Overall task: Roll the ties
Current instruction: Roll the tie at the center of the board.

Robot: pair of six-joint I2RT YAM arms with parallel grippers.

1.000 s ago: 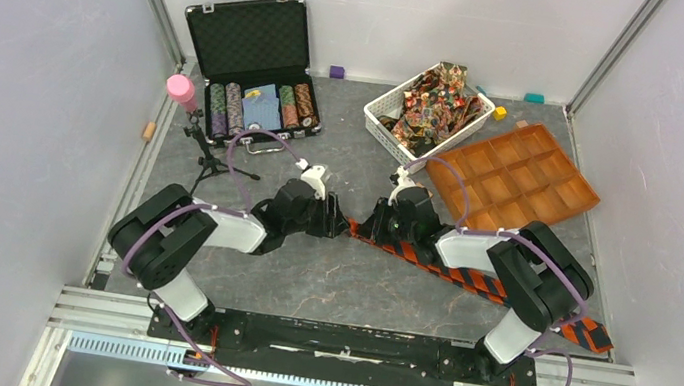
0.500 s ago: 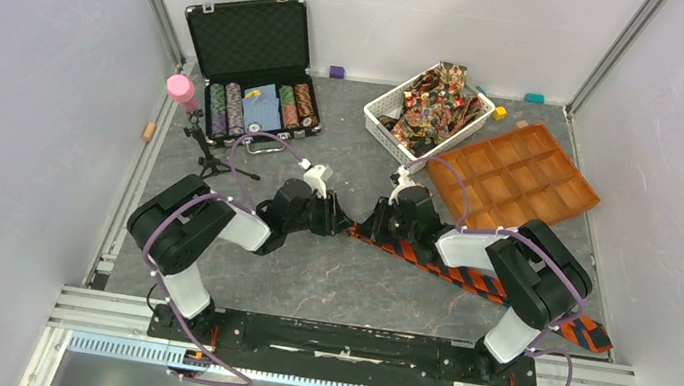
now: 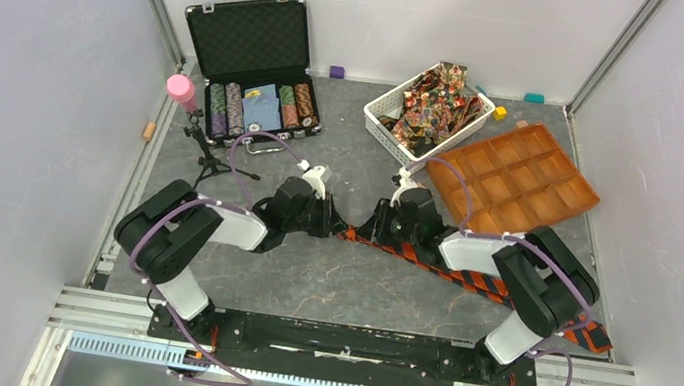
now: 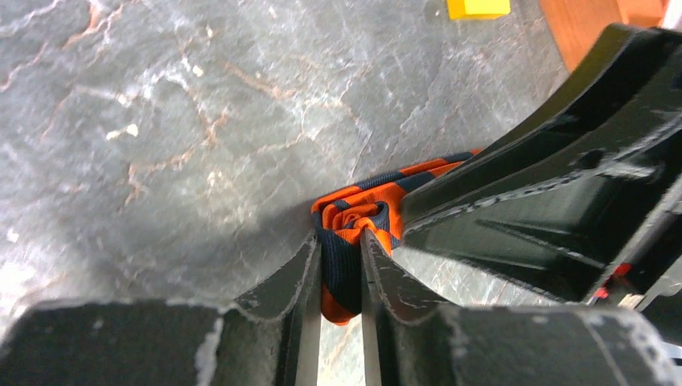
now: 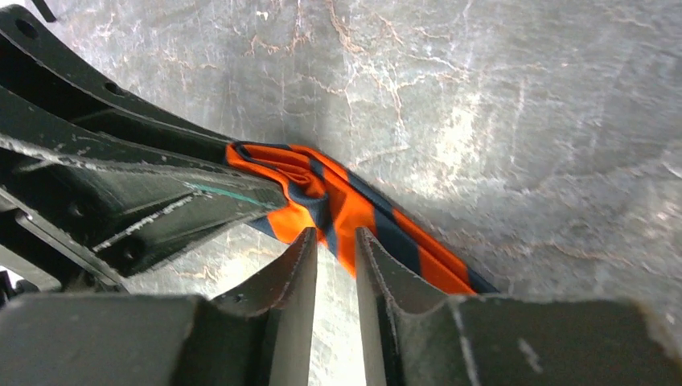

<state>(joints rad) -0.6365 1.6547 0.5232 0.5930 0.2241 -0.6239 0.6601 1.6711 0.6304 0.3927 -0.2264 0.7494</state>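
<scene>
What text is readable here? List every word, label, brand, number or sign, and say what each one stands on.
No text can be read in any view.
Poker chips in the open case: markings too small.
Blue card decks beside them: print too small.
Striped tie: stripes only, no label showing.
Patterned ties in the white basket: pattern only.
</scene>
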